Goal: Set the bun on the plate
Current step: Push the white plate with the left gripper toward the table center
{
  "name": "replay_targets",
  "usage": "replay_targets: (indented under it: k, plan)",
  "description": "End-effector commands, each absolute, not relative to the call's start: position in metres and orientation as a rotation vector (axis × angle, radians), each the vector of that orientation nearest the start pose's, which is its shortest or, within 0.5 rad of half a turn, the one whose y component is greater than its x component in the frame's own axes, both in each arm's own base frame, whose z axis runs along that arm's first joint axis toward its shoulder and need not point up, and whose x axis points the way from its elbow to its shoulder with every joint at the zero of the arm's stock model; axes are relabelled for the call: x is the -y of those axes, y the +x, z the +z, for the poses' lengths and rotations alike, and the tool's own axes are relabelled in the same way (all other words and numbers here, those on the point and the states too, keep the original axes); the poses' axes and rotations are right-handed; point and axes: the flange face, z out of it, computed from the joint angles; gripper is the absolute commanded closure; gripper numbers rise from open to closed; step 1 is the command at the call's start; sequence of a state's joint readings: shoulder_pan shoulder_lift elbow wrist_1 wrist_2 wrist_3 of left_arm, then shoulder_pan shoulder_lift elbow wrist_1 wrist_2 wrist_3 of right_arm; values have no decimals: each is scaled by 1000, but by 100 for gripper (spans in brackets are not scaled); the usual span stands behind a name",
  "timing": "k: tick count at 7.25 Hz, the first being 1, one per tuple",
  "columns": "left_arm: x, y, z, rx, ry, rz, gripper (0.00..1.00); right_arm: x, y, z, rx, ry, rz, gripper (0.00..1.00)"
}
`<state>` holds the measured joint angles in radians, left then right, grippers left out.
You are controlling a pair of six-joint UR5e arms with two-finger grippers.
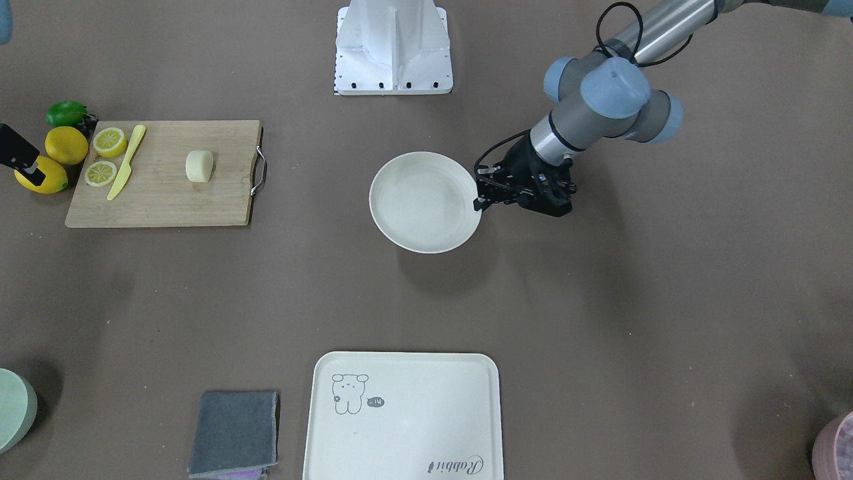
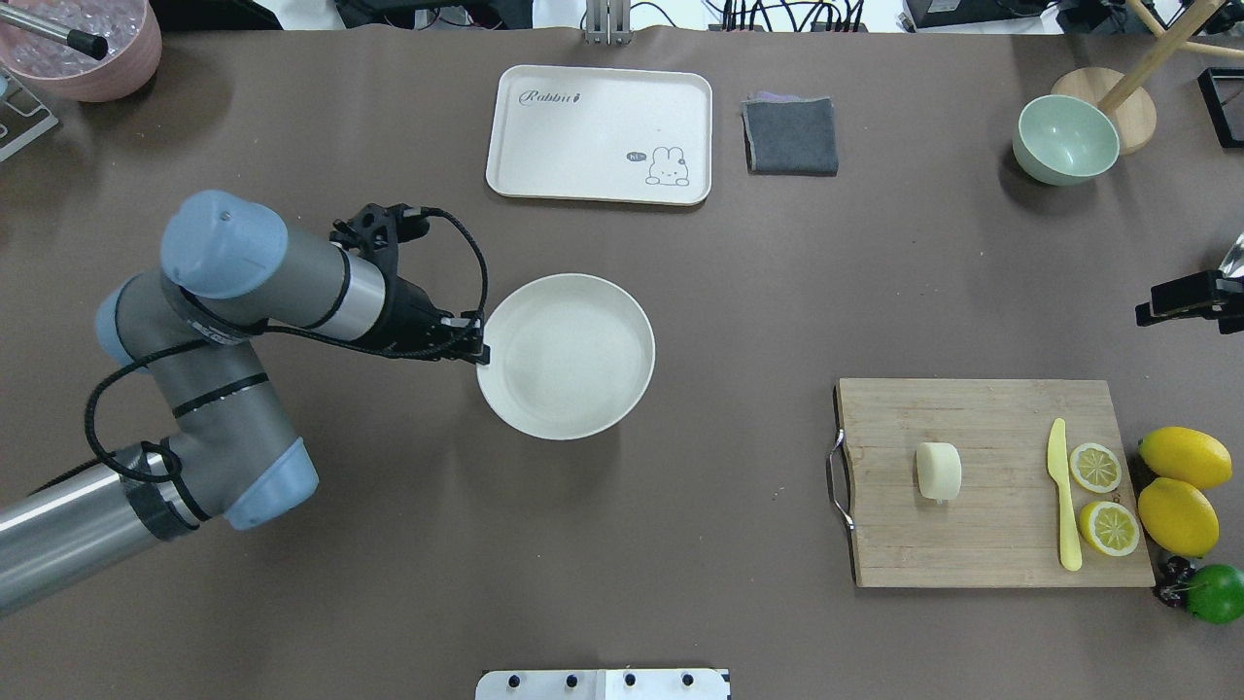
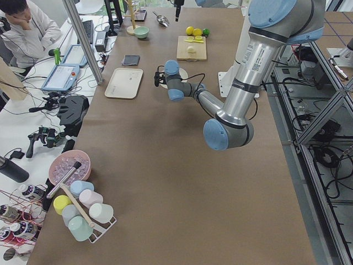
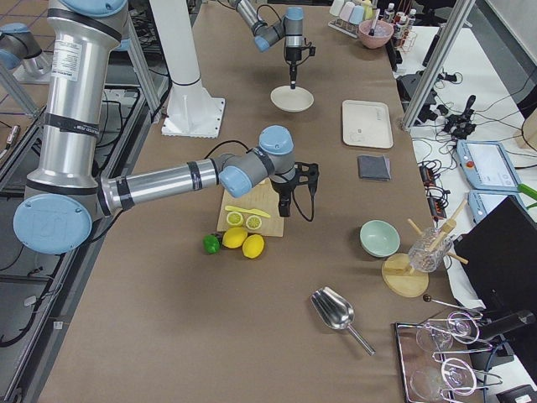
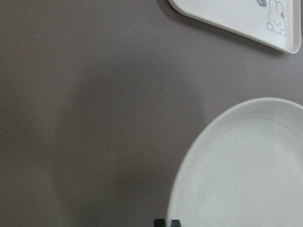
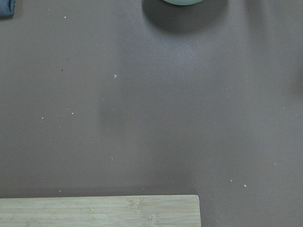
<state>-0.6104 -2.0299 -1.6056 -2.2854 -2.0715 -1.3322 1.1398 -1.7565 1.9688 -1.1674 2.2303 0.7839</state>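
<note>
The bun [image 2: 939, 472], a pale cream lump, lies on its side on the wooden cutting board [image 2: 982, 428] at the right, with nothing touching it. The round off-white plate [image 2: 569, 355] is held above mid-table by my left gripper and holds nothing. My left gripper [image 2: 483, 350] is at the plate's left rim. In the left wrist view its fingertips [image 5: 161, 222] are pinched together where the plate [image 5: 246, 165] has its edge. My right gripper [image 2: 1181, 299] hangs beyond the board's far right corner, away from the bun. Its fingers are open.
A yellow knife [image 2: 1064, 496], two lemon slices [image 2: 1095, 467], two lemons [image 2: 1181, 486] and a lime [image 2: 1215, 593] lie on and beside the board. At the far side are a cream tray [image 2: 598, 131], a grey cloth [image 2: 790, 136] and a green bowl [image 2: 1064, 141].
</note>
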Motion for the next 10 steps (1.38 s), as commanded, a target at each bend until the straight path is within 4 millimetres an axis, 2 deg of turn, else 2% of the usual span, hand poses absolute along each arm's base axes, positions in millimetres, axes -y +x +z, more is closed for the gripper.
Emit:
replay_targets:
  k: [1,2,4,6,7,8,9,10]
  plan:
    - [414,527,298,-1206,112,-11,100,422,-115,504,861,122,128,0]
    - [413,537,308,-1181,133,-21,100,422,-115,504,862,121,127,0]
    - [412,540,298,-1194,138,-18,100,422,-115,504,863,122,126,0]
    - [413,538,288,-1209,142,-12,2,422,-115,504,863,122,126,0]
    - [418,530,281,-1221,154,-19,2,424,-116,502,867,125,124,0]
    - [437,508,283,-1226,145,-33,2,429,-119,494,875,132,123,0]
    - [475,465,291,-1217,113,-56,2,433,-133,483,892,108,166,0]
    - [502,424,298,-1188,130,-41,2,433,-157,469,904,89,184,0]
